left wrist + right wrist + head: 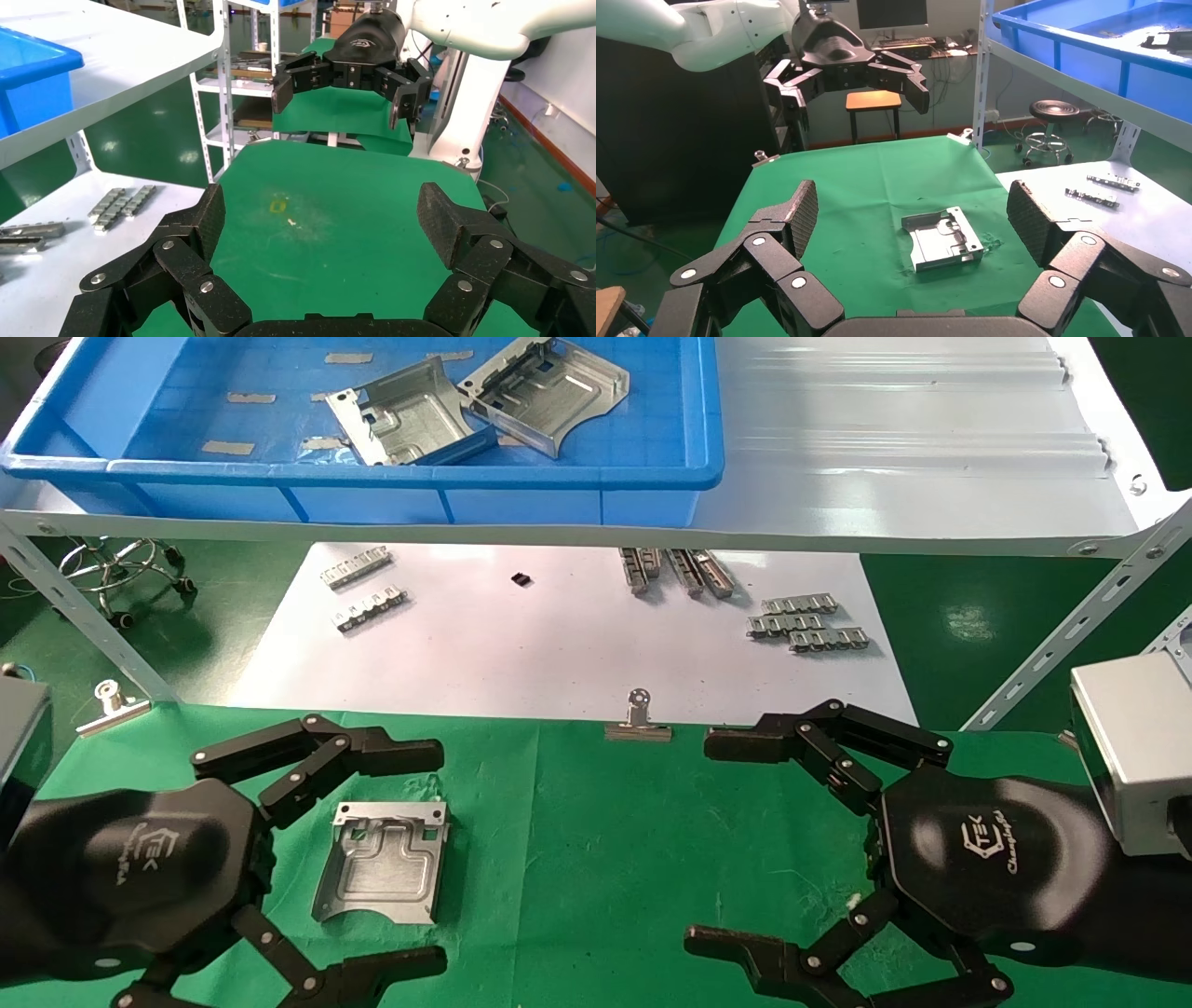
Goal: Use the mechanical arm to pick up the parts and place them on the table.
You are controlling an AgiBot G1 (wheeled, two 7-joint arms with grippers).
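Note:
One silver stamped plate (384, 864) lies flat on the green table (596, 859), between the fingers of my left gripper (424, 859), which is open and empty above it. The plate also shows in the right wrist view (942, 238). Two more plates (410, 416) (549, 388) lie in the blue bin (466, 491) on the white shelf. My right gripper (722, 840) is open and empty over the right side of the table. The left wrist view shows the yellow square mark (278, 206) on the cloth and the right gripper (342, 95) farther off.
Narrow toothed metal strips (808, 621) (368, 589) lie on the white sheet (559, 645) beyond the green cloth. Binder clips (639, 721) (112, 705) hold the cloth's far edge. The white shelf (913, 477) overhangs the sheet, with slanted grey struts (1052, 645) at both sides.

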